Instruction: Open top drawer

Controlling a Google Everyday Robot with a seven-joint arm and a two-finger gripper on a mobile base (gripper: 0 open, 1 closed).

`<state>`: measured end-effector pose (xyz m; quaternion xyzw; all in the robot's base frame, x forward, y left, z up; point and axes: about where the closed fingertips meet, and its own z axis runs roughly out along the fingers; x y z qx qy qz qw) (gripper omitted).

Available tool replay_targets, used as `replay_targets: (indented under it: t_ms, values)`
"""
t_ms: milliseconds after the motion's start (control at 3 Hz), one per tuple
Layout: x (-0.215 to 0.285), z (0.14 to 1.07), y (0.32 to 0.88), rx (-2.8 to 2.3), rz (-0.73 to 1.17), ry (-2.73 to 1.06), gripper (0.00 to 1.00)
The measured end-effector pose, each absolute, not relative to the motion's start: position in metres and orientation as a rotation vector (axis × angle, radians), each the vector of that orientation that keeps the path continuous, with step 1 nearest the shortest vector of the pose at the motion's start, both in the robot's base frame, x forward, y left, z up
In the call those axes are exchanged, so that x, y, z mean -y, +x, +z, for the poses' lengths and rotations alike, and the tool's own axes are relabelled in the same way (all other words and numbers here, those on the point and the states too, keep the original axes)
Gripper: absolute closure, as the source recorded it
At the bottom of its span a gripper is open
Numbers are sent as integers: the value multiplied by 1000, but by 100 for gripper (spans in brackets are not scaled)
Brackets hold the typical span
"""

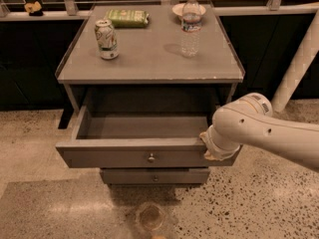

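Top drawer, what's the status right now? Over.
Hand at right front corner of top drawer. Drawer pulled well out. Soda can, water bottle on cabinet top, not blocking.

Grey top drawer (109, 158), small silvery knob (151, 158); cream-white gripper (213, 149) at its right front corner, lower right of frame; green packet (127, 17) upper left; speckled beige floor (279, 203).

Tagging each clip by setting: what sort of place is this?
Probably an office or lab break area: speckled polished floor, a grey cabinet whose top drawer stands open, a can and water bottle on top. The gripper is at the drawer front's right end.
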<state>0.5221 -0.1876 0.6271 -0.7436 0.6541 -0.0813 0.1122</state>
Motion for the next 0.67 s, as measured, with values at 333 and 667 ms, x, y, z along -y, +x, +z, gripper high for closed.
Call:
replay_targets:
  t_ms: [333,667]
  values:
    - [188,626,515,-1928,-210,-2196,100]
    - [188,629,513,-1928,-207,-2198,100]
